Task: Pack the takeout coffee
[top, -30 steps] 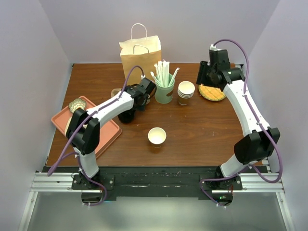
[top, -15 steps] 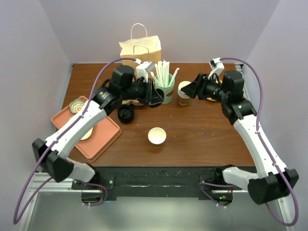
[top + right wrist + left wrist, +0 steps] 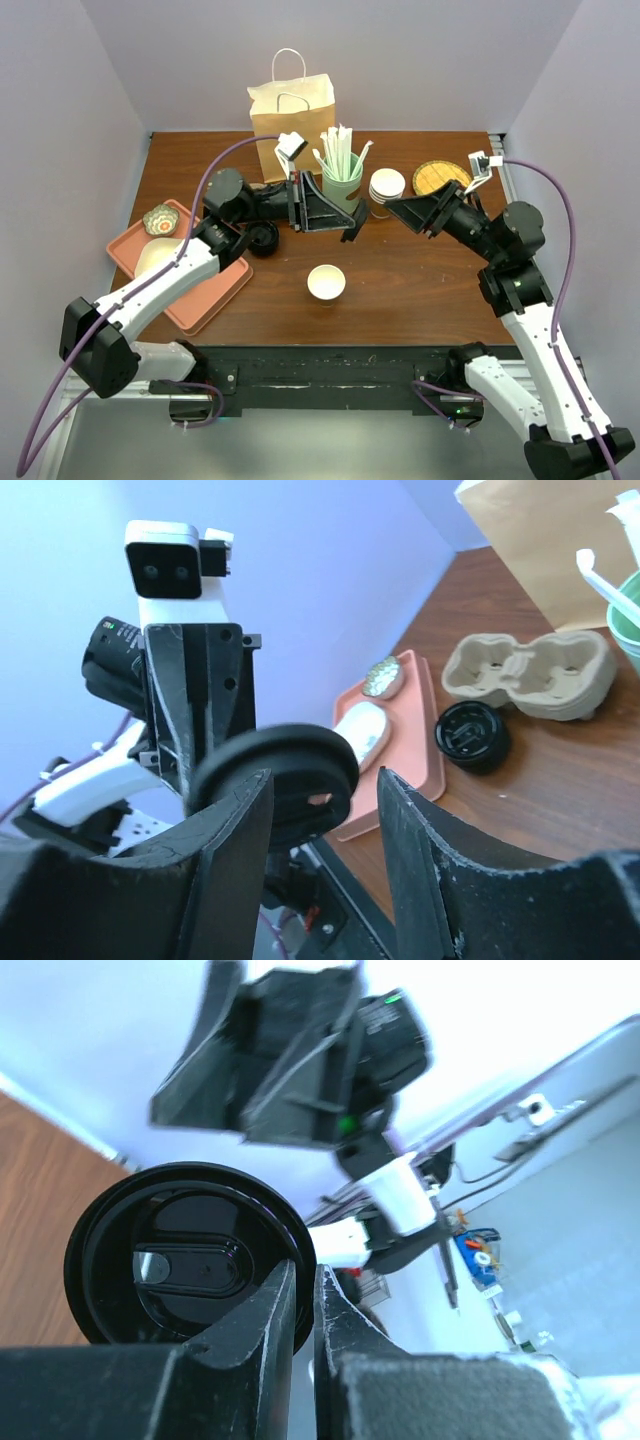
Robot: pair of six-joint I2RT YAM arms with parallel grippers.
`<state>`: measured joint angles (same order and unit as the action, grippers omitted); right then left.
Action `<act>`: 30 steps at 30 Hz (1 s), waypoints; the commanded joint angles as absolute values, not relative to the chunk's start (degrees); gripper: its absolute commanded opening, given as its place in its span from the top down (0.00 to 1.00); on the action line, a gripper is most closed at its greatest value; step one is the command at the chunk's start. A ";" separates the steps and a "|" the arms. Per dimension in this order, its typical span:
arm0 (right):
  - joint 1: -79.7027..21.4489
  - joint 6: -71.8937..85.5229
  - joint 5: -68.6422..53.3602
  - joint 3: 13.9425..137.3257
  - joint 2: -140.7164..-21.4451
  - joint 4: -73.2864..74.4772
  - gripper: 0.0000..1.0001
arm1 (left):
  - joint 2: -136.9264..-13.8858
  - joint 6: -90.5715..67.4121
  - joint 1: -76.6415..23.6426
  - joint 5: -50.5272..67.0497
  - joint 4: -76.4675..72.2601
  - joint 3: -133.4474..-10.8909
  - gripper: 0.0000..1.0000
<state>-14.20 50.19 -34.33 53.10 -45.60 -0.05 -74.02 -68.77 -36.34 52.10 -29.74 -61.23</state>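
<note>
Two grippers face each other in front of paper bag (image 3: 291, 115). My left gripper (image 3: 303, 1290) pinches black lid (image 3: 190, 1260) by rim, jaws narrow — flat face free for handover, I judge. My right gripper (image 3: 320, 780) half wide, empty. Takeout coffee (image 3: 326, 282) — unlidded — stands farther in front of bag.

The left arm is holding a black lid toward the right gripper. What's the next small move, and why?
Probably ease the right gripper forward around the black lid; its fingers are open but, seen from above, not yet reaching it. The left gripper pinches just one edge, leaving the rest free.
</note>
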 commanded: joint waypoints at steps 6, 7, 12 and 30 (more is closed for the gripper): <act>-14.24 68.90 -36.40 52.91 -45.62 -10.10 0.51 | -74.18 -80.24 -35.95 46.58 -44.38 -64.42 1.00; -14.15 67.95 -36.21 53.43 -45.53 -9.41 0.51 | -74.35 -80.24 -35.86 46.32 -44.38 -64.77 1.00; -14.67 63.29 -38.40 55.90 -46.23 -5.80 0.51 | -74.79 -82.35 -35.86 43.07 -45.71 -65.12 1.00; -19.25 61.52 -37.71 58.62 -50.80 -10.10 0.53 | -74.79 -83.32 -36.30 41.40 -46.14 -66.09 1.00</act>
